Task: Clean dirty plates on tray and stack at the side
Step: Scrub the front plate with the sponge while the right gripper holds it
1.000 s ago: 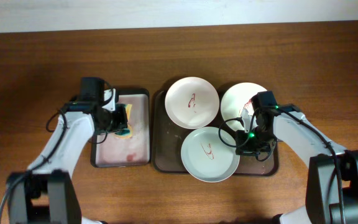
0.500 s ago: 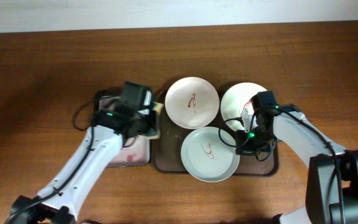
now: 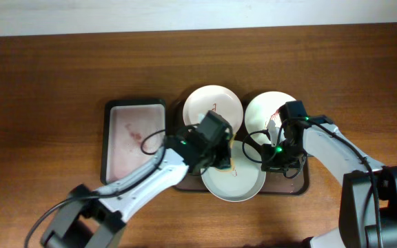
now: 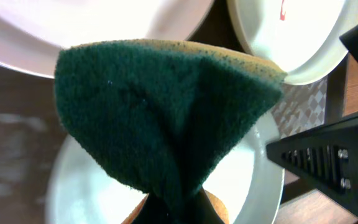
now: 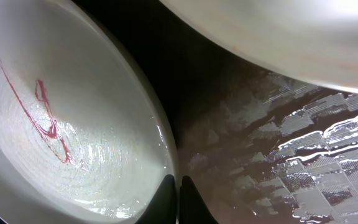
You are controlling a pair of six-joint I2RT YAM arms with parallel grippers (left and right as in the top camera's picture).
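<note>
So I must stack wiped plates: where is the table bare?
Bare table: right of brown tray, left of pink tray, along the far edge. Crowded: that tray, two far plates, left gripper holding sponge, right gripper pinching near plate.

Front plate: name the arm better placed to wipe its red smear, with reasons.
Left. The left gripper has its jaws shut on the green sponge above the front plate; the right gripper merely pinches that plate's rim.

The counter was a brown wood-grain surface under even light. A pale wall strip ran along its far edge.
</note>
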